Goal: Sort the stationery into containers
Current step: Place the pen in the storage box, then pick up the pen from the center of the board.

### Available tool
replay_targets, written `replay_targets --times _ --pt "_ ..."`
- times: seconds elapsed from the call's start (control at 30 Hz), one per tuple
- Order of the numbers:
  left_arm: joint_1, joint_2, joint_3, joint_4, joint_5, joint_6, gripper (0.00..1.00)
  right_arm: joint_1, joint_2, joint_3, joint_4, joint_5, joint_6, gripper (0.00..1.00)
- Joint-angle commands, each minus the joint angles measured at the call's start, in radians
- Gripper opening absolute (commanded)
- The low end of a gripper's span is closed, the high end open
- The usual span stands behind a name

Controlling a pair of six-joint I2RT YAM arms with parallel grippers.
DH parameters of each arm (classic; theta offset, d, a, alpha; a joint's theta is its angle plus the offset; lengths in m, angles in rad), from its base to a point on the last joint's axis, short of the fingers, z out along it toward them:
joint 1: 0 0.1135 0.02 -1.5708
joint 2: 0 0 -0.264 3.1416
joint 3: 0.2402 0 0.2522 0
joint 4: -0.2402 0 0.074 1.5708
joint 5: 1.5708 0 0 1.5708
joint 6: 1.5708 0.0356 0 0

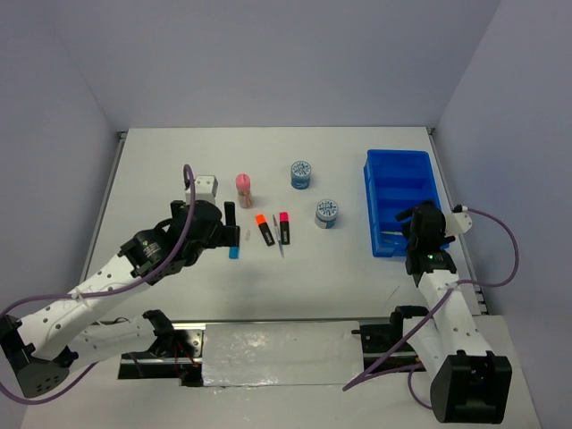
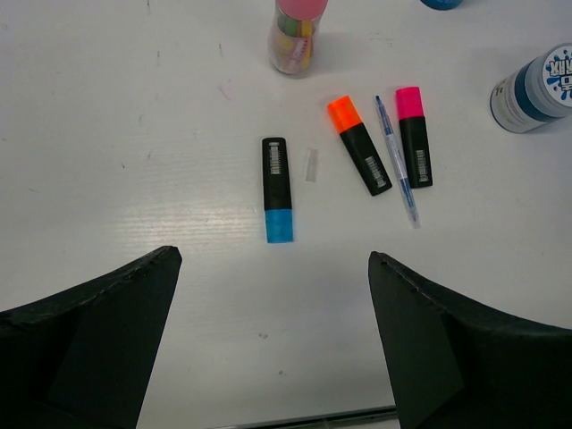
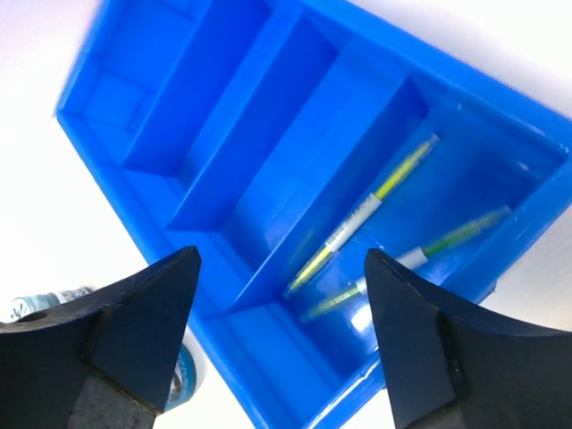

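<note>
The right fingers (image 3: 134, 340) are spread apart with nothing between them, hanging just above the blue tray (image 3: 134, 134), which stands lengthwise along the right edge of the tabletop (image 1: 179, 152). Directly below them, in the tray's end compartment nearest the arms, lie two thin pale pens: one pen with a yellow-green barrel (image 3: 366, 214) slanting along the divider, and a second pen (image 3: 420, 250) just beside it, nearer the outer wall. The other compartments I can see hold nothing. Over toward the middle of the tabletop, the left fingers (image 2: 89, 340) are opened wide too, gripping nothing, hovering above the bare surface. Just beyond them lies a blue-capped highlighter (image 2: 277, 189), cap toward the arms, with a small clear scrap (image 2: 311, 165) right beside it. To its right lie an orange-capped highlighter (image 2: 359, 143), a thin clear pen (image 2: 395, 161) and a pink-capped highlighter (image 2: 414, 136), close together, the two caps pointing toward the far edge. Farther back a pink-topped tube (image 2: 297, 31) stands upright. Between these and the tray stand two blue-white tubs, the nearer tub (image 1: 328, 212) close to the tray and the farther tub (image 1: 302, 173) back toward the far edge.
</note>
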Motion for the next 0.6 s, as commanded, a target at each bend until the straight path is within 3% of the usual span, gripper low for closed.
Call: replay_targets --times 0.0,0.13,0.2,0.23,0.3,0.33,0.37,0.47,0.57 --pt "0.000 0.012 -0.008 0.042 0.012 -0.015 0.99 -0.005 -0.030 0.101 -0.008 0.012 -0.071 0.83" --pt "0.000 0.047 -0.018 0.067 0.028 -0.035 0.99 -0.002 -0.066 0.213 -0.064 -0.040 -0.163 0.83" --pt "0.000 0.070 -0.017 0.079 0.036 -0.050 0.99 0.014 -0.087 0.250 -0.038 -0.129 -0.256 0.85" --pt "0.000 0.078 -0.014 0.079 0.039 -0.053 0.99 0.026 -0.089 0.258 -0.021 -0.245 -0.287 0.85" --pt "0.000 0.092 -0.003 0.077 0.041 -0.068 0.99 0.134 -0.066 0.284 -0.004 -0.324 -0.356 0.85" --pt "0.002 0.096 0.005 0.064 0.026 -0.074 0.99 0.197 -0.046 0.318 -0.018 -0.291 -0.394 0.84" --pt "0.000 0.101 0.015 0.047 0.010 -0.087 0.99 0.351 -0.024 0.335 -0.026 -0.262 -0.418 0.84" --pt "0.002 0.113 0.075 -0.031 -0.033 -0.101 0.99 0.599 0.173 0.406 -0.049 -0.246 -0.490 0.78" --pt "0.005 0.113 0.106 -0.088 -0.005 -0.050 0.99 0.748 0.404 0.517 -0.092 -0.239 -0.516 0.69"
